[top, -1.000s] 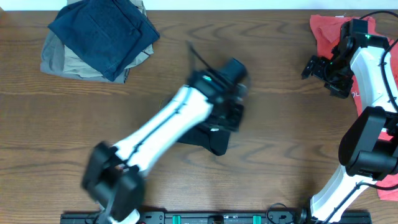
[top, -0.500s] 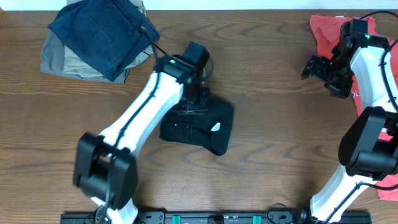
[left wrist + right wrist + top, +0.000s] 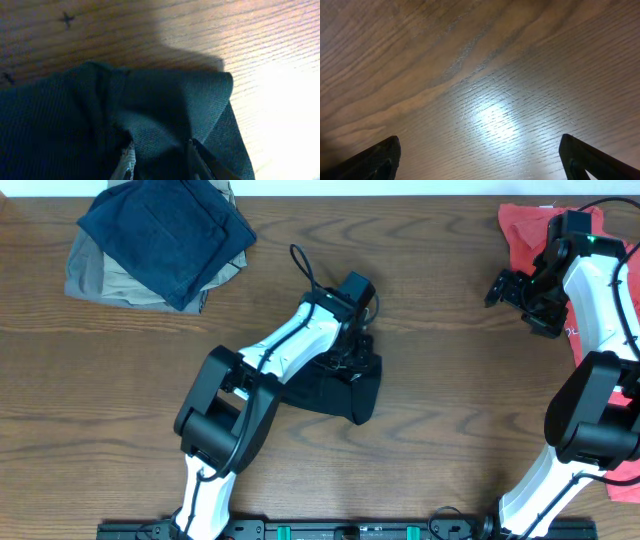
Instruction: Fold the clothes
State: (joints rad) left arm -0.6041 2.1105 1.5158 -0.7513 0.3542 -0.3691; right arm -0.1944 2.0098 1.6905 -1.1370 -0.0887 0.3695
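No words, brands or numbers are legible; only a small dark cross (image 3: 66,19) marks the table (image 3: 260,55).

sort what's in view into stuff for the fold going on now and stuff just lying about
In the job:
- dark garment, mid-table
- left hand, fingers part open over the cloth

Lying about:
- folded stack, navy on khaki, far left corner
- red garment, far right corner
- right hand, open over bare wood

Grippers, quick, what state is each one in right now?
Left gripper: part open, down at the dark garment.
Right gripper: open, empty, above the table.
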